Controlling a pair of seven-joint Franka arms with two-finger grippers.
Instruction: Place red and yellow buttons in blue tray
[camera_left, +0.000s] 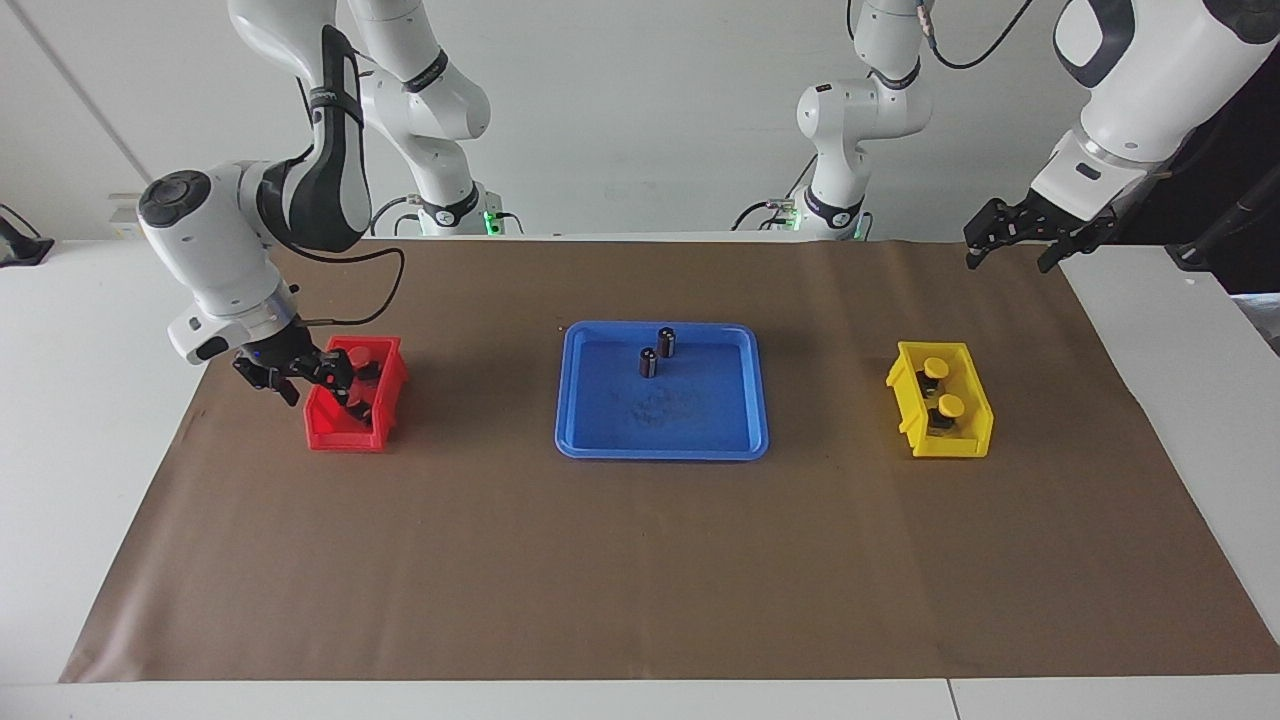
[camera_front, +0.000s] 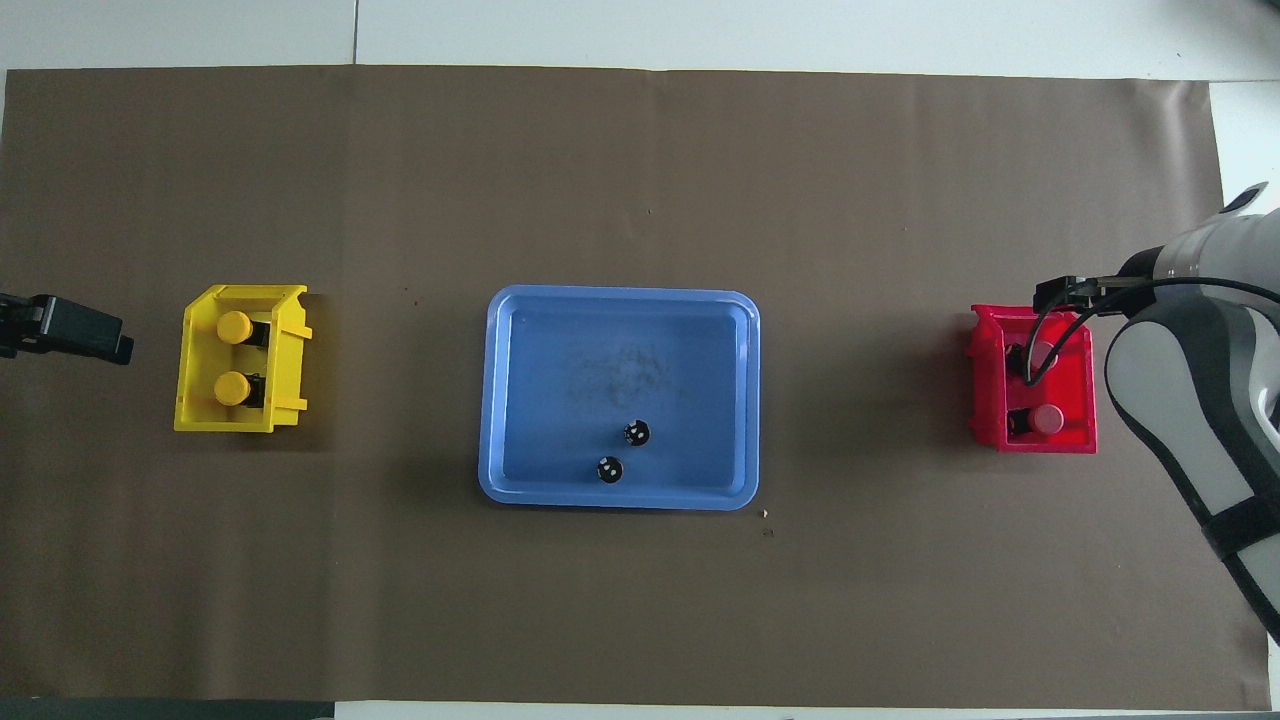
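A white table (camera_left: 90, 480), largely covered by a brown paper sheet (camera_left: 640, 560), is seen set against a plain white wall (camera_left: 640, 120) under even lighting.

Bright, even, diffuse light from above in both views; no hard glare; white wall (camera_left: 640, 120) close to blown out; soft short shadows only: a faint one beside the red bin (camera_left: 355, 395) toward the tray, a dim one on the brown paper (camera_front: 640, 600) by the blue tray (camera_front: 620, 300) toward the right arm's end; tray floor shows a dull scuffed patch, no sheen; focus holds across the table; overhead view slightly softer, the right arm's large grey-white link (camera_front: 1200, 380) at its edge blurred; straight edges stay straight.
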